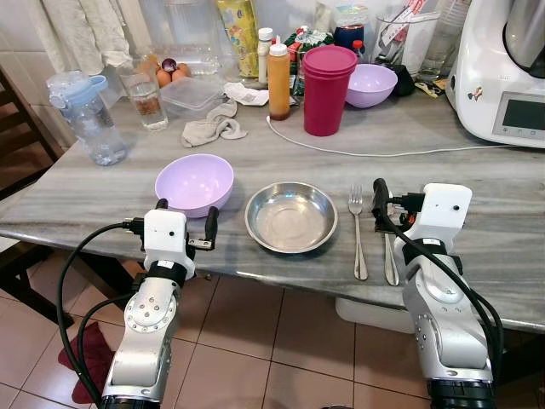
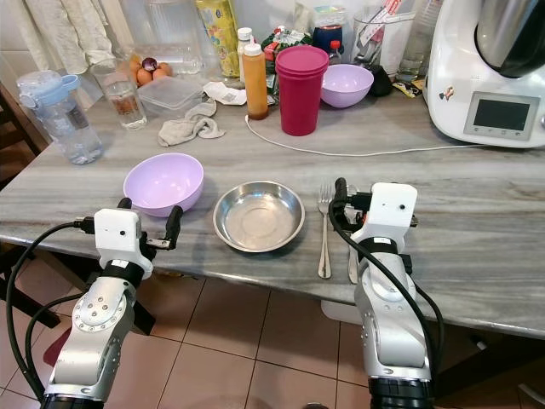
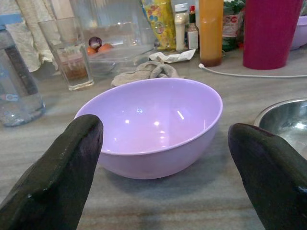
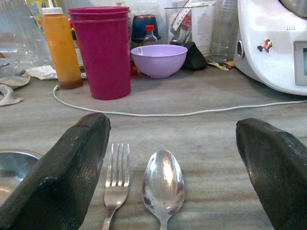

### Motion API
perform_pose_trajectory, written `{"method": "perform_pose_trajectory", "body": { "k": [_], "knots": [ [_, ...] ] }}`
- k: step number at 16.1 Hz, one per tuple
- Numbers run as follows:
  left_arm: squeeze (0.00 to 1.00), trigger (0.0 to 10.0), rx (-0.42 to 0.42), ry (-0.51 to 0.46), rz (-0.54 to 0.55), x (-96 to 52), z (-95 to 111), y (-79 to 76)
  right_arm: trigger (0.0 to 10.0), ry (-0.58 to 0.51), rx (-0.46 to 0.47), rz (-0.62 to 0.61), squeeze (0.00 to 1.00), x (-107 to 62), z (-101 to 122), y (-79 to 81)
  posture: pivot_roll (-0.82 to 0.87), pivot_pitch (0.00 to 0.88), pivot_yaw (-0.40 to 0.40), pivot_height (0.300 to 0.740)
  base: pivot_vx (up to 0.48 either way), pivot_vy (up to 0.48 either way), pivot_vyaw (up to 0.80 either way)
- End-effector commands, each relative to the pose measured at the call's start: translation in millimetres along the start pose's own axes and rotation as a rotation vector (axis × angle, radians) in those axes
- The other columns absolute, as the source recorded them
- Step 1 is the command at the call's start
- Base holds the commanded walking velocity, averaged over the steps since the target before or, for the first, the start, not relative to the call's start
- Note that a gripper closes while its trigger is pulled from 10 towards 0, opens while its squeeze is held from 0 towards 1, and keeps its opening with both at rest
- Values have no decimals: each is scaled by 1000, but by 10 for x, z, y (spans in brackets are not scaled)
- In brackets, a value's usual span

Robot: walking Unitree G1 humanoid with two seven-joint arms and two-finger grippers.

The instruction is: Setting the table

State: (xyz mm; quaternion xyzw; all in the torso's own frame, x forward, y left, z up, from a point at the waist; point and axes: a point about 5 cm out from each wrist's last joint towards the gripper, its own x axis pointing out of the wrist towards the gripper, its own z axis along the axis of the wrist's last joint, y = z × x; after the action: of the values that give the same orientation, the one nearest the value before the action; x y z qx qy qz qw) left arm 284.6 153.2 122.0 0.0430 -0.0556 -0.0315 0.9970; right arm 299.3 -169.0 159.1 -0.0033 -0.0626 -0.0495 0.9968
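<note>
Our two arms are silver-grey metal, built of rounded segments with circular joint caps ringed by small screws. Each ends in a boxy white wrist housing; the right one bears two small dark dots on its face. Black cables loop from each housing back along the forearm. Our left gripper [image 1: 186, 223] and right gripper [image 1: 381, 204] each carry two long, matte black fingers [image 3: 57, 177] with blunt, rounded tips.

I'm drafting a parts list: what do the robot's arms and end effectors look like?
Both arms are silver metal with round joint housings and looped black cables. The left end effector and right end effector each have a white boxy housing and two long black fingers.
</note>
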Motion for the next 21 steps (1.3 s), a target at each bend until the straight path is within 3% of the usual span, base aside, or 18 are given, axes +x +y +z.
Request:
{"method": "perform_pose_trajectory", "body": {
  "k": [1, 6, 21],
  "knots": [
    [0, 10000, 8, 11, -8, 16, -4, 1, 10000, -11, 10, 13, 0, -11, 24, 20, -215, 75, 81, 740, 0, 0, 0],
    [0, 10000, 11, 13, -9, 11, -7, 5, 10000, 1, 17, 0, 0, -13, 0, 5, -214, 75, 83, 740, 0, 0, 0],
    [0, 10000, 18, 7, -8, 82, 19, 14, 10000, -1, 11, -31, 0, 47, 18, -54, -213, 78, 74, 740, -320, 0, 0]
  ]
}}
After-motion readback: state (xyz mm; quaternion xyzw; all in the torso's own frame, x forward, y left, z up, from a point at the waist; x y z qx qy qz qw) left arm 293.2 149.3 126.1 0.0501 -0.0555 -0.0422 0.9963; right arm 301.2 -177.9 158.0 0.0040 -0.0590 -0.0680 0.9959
